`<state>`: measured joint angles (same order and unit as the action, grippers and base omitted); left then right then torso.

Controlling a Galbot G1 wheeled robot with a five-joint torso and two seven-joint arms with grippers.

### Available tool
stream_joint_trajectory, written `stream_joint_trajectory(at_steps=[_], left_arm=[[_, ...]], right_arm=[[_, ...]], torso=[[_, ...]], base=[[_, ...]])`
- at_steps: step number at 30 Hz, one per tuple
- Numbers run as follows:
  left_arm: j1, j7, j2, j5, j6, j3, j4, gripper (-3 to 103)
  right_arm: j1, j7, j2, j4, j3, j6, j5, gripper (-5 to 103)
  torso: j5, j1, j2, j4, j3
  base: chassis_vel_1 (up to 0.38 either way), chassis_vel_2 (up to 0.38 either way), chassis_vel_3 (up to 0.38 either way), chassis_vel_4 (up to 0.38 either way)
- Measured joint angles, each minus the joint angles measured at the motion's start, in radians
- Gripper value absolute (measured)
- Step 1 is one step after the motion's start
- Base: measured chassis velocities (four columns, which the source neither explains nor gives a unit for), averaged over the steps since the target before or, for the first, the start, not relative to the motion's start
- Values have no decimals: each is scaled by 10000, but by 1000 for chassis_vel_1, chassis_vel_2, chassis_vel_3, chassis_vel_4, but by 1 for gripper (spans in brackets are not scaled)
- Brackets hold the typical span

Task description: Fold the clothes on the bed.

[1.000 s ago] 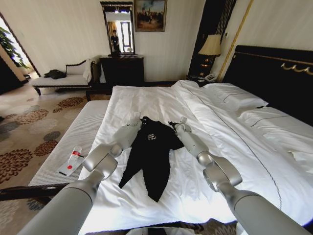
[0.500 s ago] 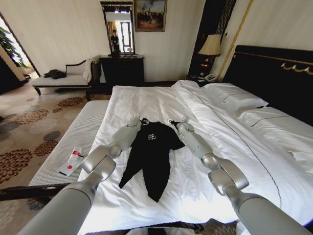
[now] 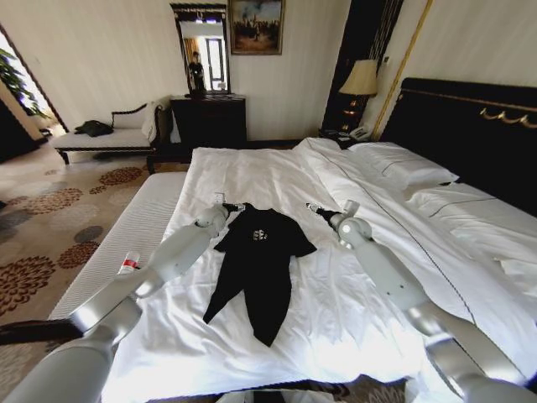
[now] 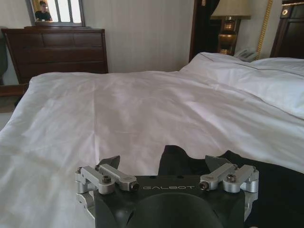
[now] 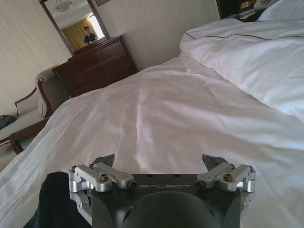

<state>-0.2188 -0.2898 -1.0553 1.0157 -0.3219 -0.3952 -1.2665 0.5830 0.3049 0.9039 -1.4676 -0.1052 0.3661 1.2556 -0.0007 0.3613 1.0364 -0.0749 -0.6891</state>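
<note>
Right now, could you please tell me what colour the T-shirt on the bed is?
The T-shirt is black with small white chest lettering, clearest in the head view.

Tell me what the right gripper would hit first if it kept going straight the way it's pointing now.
Probably nothing soon: the open right gripper points low across the bare white sheet toward the dark dresser beyond the bed. It might graze the sheet; depth is unclear.

Head view: high, looking forward and down along the bed point(image 3: 252, 176) toward the far wall, both arms reaching away from it. Left wrist view: low, just behind the left gripper point(image 4: 164, 164), facing ahead over its spread fingers across the sheet to the dresser point(image 4: 54, 50). Right wrist view: same seat behind the right gripper point(image 5: 159, 164). Shared: sheet, dresser point(image 5: 97, 61), T-shirt point(image 4: 266, 180) edge.
</note>
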Motion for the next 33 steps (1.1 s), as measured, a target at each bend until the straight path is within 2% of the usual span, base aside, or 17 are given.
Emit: stream_joint_trajectory(at_steps=[4, 8, 11, 13, 17, 18, 22, 23, 25, 27, 28, 33], left_arm=[[-500, -110, 585, 123, 65, 63, -1211, 100], [-1012, -215, 1093, 105, 126, 342, -2026, 100], [-2114, -228, 2037, -83, 210, 1051, -3007, 100], [-2479, -209, 2276, -111, 220, 1309, -3255, 100], [-4553, 161, 3266, -675, 397, 2993, -4629, 100], [-4553, 161, 3266, -675, 397, 2993, -4629, 100], [-7169, 574, 3645, -1531, 656, 4561, -5951, 100], [-7169, 574, 3645, -1531, 656, 4561, -5951, 100], [-8189, 826, 3660, -1979, 885, 5082, -6350, 100], [-9056, 1113, 3546, -2455, 1167, 5594, -6646, 100], [-9056, 1113, 3546, -2455, 1167, 5594, -6646, 100], [-10634, 1331, 3018, -2691, 1395, 6611, -7250, 100]], right_arm=[[776, 141, -342, -823, -395, 0, 41, 100], [1633, 383, -624, -1801, -857, 1, 125, 100], [3287, 591, -889, -3218, -1921, 79, 120, 100], [3747, 645, -916, -3549, -2276, 121, 84, 100], [5759, 678, -797, -4895, -3617, 218, -447, 100], [5759, 678, -797, -4895, -3617, 218, -447, 100], [8005, 502, -184, -6438, -4733, 317, -1106, 100], [8005, 502, -184, -6438, -4733, 317, -1106, 100], [8640, 432, 149, -6923, -4923, 360, -1361, 100], [9174, 364, 490, -7307, -5014, 399, -1644, 100], [9174, 364, 490, -7307, -5014, 399, -1644, 100], [10454, 167, 1120, -8042, -5151, 448, -2127, 100]], torso=[[2, 0, 0, -13, 0], [2, 3, 0, -11, 1], [1, 5, -1, -8, -1], [0, 4, 0, -6, -1], [5, 0, 2, -5, 2], [5, 0, 2, -5, 2], [-1, 1, 1, -11, 0], [-1, 1, 1, -11, 0], [-1, 0, 2, -7, 0], [1, 0, 2, -6, 1], [1, 0, 2, -6, 1], [2, 3, -1, -9, -1]], base=[[0, 0, 0, 0], [0, 0, 0, 0], [0, 0, 0, 0], [0, 0, 0, 0], [0, 0, 0, 0], [0, 0, 0, 0], [0, 0, 0, 0], [0, 0, 0, 0], [0, 0, 0, 0], [0, 0, 0, 0], [0, 0, 0, 0], [0, 0, 0, 0]])
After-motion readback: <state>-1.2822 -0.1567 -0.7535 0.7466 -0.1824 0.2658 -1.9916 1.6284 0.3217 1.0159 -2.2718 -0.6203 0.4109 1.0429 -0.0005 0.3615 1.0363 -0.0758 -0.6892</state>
